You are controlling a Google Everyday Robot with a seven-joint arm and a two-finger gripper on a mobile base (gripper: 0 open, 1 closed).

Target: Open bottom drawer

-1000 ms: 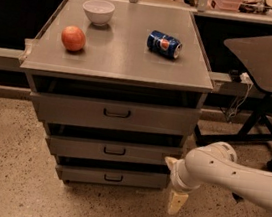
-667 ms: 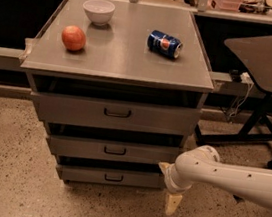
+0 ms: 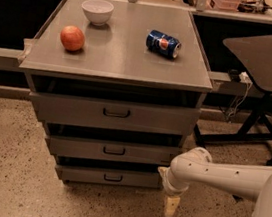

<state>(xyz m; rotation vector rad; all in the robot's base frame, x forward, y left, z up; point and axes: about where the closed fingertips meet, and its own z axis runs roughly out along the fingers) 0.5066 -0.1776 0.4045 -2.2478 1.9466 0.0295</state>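
Note:
The bottom drawer point(image 3: 108, 177) is the narrowest grey front of three, low in the grey cabinet, with a small dark loop handle point(image 3: 113, 177) at its centre. It looks shut. My gripper point(image 3: 171, 205) hangs from the white arm point(image 3: 217, 175) coming from the right. It points down at the floor just right of the bottom drawer's right end, clear of the handle.
Above are the middle drawer point(image 3: 114, 151) and top drawer point(image 3: 115, 113). On the cabinet top point(image 3: 118, 52) are a red apple point(image 3: 72, 38), a white bowl point(image 3: 97, 11) and a blue can point(image 3: 163, 43) on its side. A black chair point(image 3: 266, 63) stands at right.
The arm and gripper have shifted left, closer to the right end of the bottom drawer. The drawers have not moved.

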